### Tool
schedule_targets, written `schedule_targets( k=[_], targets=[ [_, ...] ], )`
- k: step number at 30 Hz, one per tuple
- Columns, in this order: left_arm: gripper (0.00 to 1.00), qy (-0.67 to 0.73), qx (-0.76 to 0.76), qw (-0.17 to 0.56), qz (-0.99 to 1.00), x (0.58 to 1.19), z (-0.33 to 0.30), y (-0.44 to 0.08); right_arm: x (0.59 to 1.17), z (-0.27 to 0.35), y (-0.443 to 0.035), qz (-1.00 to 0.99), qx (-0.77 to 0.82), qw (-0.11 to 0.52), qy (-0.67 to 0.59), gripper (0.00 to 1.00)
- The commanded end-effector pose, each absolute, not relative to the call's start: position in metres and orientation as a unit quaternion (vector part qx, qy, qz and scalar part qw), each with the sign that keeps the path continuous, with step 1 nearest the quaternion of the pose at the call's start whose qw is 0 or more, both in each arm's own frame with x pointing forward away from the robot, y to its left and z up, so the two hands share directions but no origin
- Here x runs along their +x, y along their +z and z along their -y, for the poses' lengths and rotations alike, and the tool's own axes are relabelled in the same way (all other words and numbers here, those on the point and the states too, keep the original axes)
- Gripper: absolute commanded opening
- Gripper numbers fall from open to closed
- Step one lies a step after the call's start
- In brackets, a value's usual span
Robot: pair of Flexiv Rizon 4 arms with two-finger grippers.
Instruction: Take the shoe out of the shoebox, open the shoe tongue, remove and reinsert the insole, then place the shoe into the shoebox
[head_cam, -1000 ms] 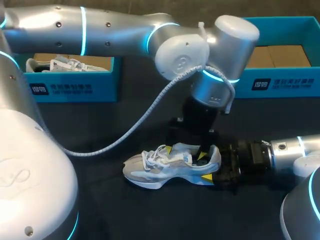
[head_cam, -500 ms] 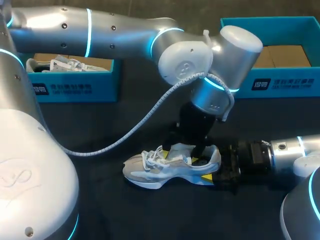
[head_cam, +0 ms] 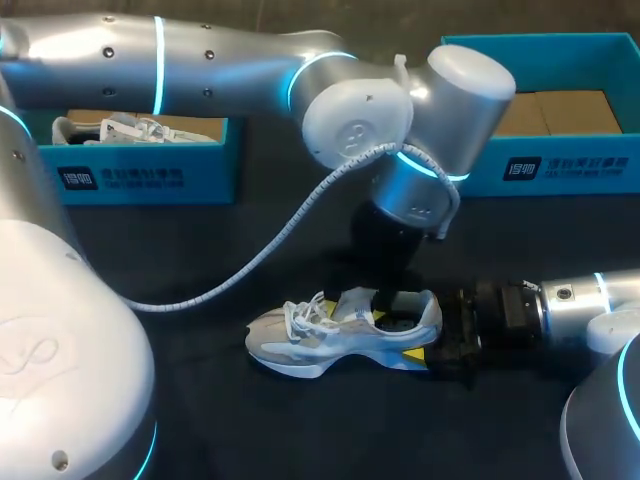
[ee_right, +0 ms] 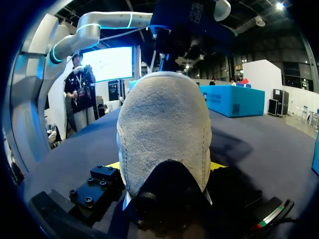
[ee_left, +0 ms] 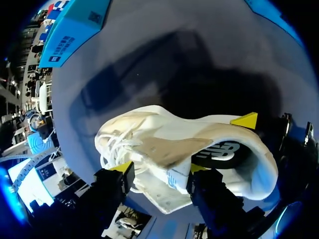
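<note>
A grey-white sneaker (head_cam: pixel 335 328) lies on its sole on the black table, toe toward my left. My left arm (head_cam: pixel 400 190) reaches past the middle and hangs over the shoe's opening. In the left wrist view the left gripper (ee_left: pixel 160 168) is open, with the raised tongue (ee_left: pixel 167 152) between its yellow tips; I cannot tell if they touch it. The dark insole (ee_left: pixel 227 152) shows inside the shoe. My right gripper (head_cam: pixel 447 338) is at the heel. In the right wrist view the right gripper (ee_right: pixel 164 167) is shut on the suede heel (ee_right: pixel 164 129).
A blue shoebox (head_cam: pixel 140 172) at the back left holds another white shoe (head_cam: pixel 130 128). A second blue shoebox (head_cam: pixel 560 165) at the back right holds brown cardboard (head_cam: pixel 560 110). The left arm's cable (head_cam: pixel 270 255) hangs over the table behind the sneaker.
My left gripper has shifted a little sideways above the shoe's opening and its fingers have drawn closer together. The sneaker and the right arm have stayed put.
</note>
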State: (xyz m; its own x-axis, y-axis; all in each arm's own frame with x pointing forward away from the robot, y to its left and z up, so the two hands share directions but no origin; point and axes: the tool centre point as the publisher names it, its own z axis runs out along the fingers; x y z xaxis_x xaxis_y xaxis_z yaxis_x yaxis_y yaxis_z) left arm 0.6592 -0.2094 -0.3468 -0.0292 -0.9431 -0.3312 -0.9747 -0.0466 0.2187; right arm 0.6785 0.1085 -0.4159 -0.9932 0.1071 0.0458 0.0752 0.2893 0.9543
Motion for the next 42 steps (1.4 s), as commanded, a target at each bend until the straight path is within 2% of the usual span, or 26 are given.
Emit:
schedule_targets(
  k=[1,4,18,23,27,35,42],
  targets=[
    [0.59,0.177,-0.701,0.026,-0.691,0.656,0.197,-0.34,0.679,-0.11,-0.417,-0.804,0.058,0.014,0.592,0.0],
    [0.51,0.177,-0.701,0.023,-0.691,0.657,0.197,-0.34,0.679,-0.11,-0.417,-0.804,0.058,0.014,0.592,0.0],
    [0.4,0.164,-0.704,0.017,-0.69,0.656,0.193,-0.338,0.679,-0.11,-0.417,-0.804,0.058,0.014,0.592,0.0],
    [0.27,0.15,-0.712,0.008,-0.686,0.656,0.19,-0.335,0.679,-0.11,-0.417,-0.804,0.058,0.014,0.592,0.0],
    [0.0,0.134,-0.72,0.0,-0.681,0.656,0.185,-0.334,0.679,-0.11,-0.417,-0.804,0.058,0.014,0.592,0.0],
    [0.0,0.07,-0.733,-0.052,-0.674,0.66,0.164,-0.328,0.679,-0.11,-0.417,-0.804,0.058,0.014,0.592,0.0],
    [0.0,0.02,-0.733,-0.161,-0.661,0.672,0.14,-0.326,0.679,-0.11,-0.417,-0.804,0.058,0.014,0.592,0.0]
  ],
)
